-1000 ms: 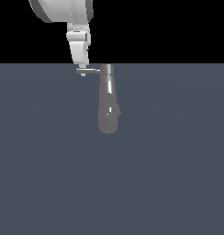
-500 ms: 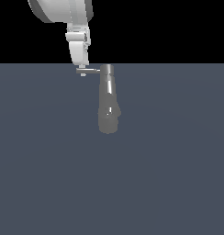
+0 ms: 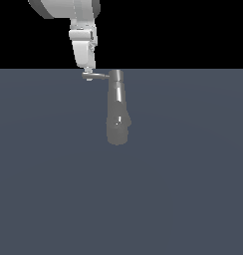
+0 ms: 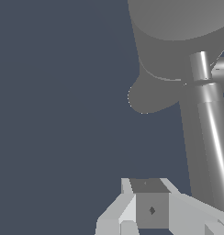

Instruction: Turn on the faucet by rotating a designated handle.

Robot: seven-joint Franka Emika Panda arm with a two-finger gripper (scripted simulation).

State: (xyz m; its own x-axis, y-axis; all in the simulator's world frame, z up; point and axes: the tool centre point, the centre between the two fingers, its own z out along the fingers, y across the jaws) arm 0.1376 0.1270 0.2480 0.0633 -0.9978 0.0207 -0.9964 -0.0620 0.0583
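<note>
Faucet (image 3: 117, 112) and handle (image 3: 99, 76) look brushed grey metal; tool (image 3: 87, 74) matt white.

So the faucet (image 3: 117, 112) is sitting on the dark counter (image 3: 183, 189), a grey metallic column getting wider and lumpy at its near end. The handle (image 3: 97, 76), a thin short rod, is sticking out sideways from the narrow end, pointing toward the exterior view's left.
</note>
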